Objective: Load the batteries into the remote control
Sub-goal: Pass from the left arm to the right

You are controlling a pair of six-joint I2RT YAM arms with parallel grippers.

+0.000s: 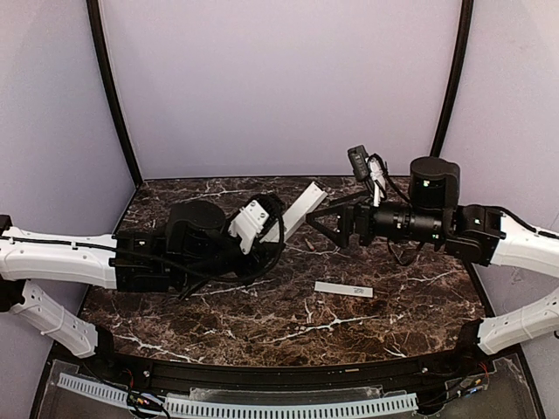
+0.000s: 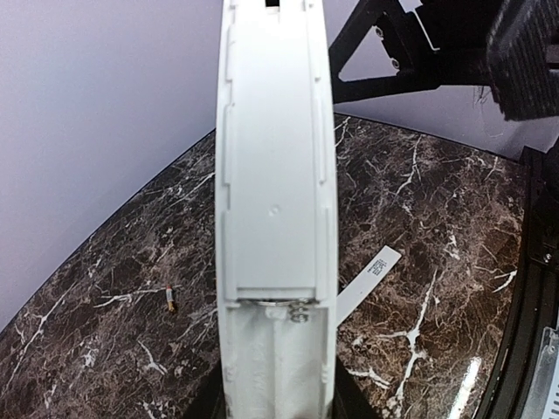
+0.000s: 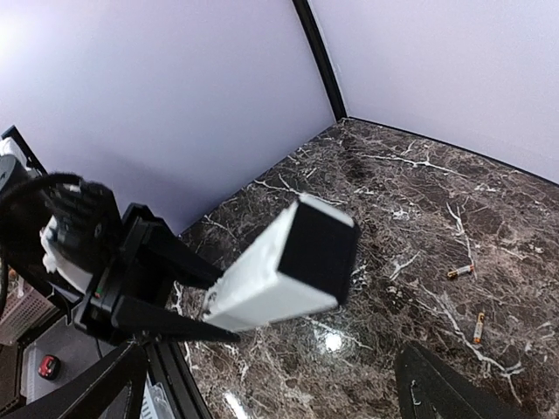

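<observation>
Remote control point(image 1: 301, 209): white bar with a dark end, raised and tilted, battery bay point(image 2: 275, 367) uncovered. Two batteries point(image 3: 460, 271), dark and gold, lie apart on the marble counter point(image 3: 393, 192).

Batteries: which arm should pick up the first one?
Right. The right gripper is open and empty, and batteries lie loose on the table. The left gripper is busy holding the remote control raised.

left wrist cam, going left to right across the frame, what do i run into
battery → remote control, standing up the middle of the frame with its compartment open → cover strip
</observation>
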